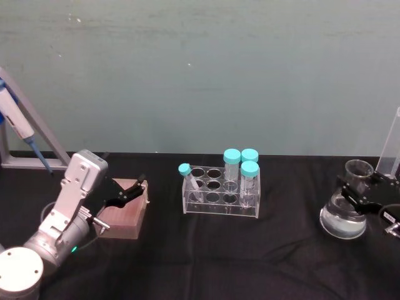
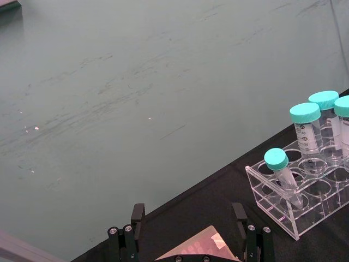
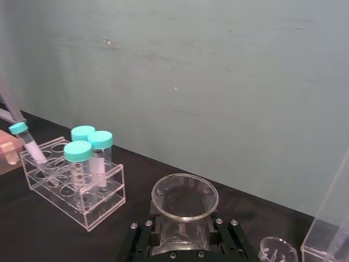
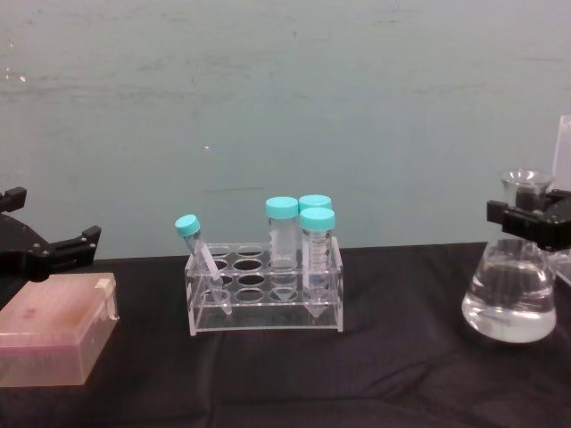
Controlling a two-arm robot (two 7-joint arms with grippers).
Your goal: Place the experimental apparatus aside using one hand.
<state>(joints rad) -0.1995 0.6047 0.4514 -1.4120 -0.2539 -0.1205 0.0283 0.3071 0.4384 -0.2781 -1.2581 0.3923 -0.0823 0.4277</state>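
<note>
The large conical flask (image 1: 342, 217) holds clear liquid and is held up over the black table at the far right. My right gripper (image 1: 359, 189) is shut on its neck, just below the rim. In the right wrist view the flask's mouth (image 3: 184, 195) sits between the black fingers (image 3: 143, 233). From the chest the flask (image 4: 509, 299) shows with the right gripper (image 4: 528, 219) across its neck. A small glass beaker (image 3: 278, 251) and the tall acrylic stand (image 1: 391, 147) are just beyond it. My left gripper (image 1: 133, 189) hangs open at the far left.
A clear tube rack (image 1: 220, 199) with several teal-capped tubes stands mid-table. A pink box (image 1: 125, 211) lies under the left gripper. A blue pipette on a grey stand (image 1: 22, 128) is at the far left. A green wall closes the back.
</note>
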